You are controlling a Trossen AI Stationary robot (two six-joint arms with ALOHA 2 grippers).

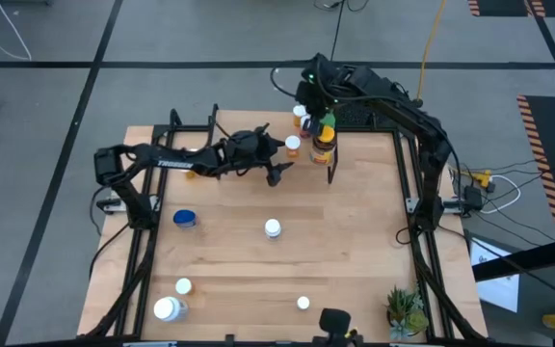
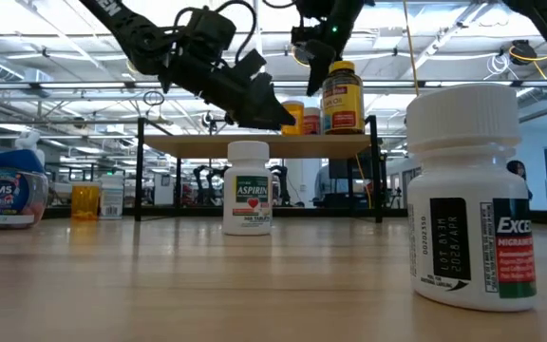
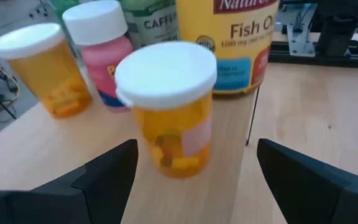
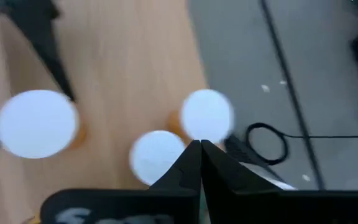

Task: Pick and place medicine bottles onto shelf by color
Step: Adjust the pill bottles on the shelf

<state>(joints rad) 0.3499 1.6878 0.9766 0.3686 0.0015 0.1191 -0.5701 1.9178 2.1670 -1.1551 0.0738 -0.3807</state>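
currently: left gripper (image 3: 194,171) spread wide, released, around an orange bottle (image 3: 168,112) on the shelf (image 2: 254,144).
bottle upright, long axis vertical, white cap up, at the shelf's front edge beside the big fish oil bottle (image 1: 324,141). neither finger touches it. right gripper (image 4: 199,163) above the shelf's back bottles, fingers pressed together, holding nothing.
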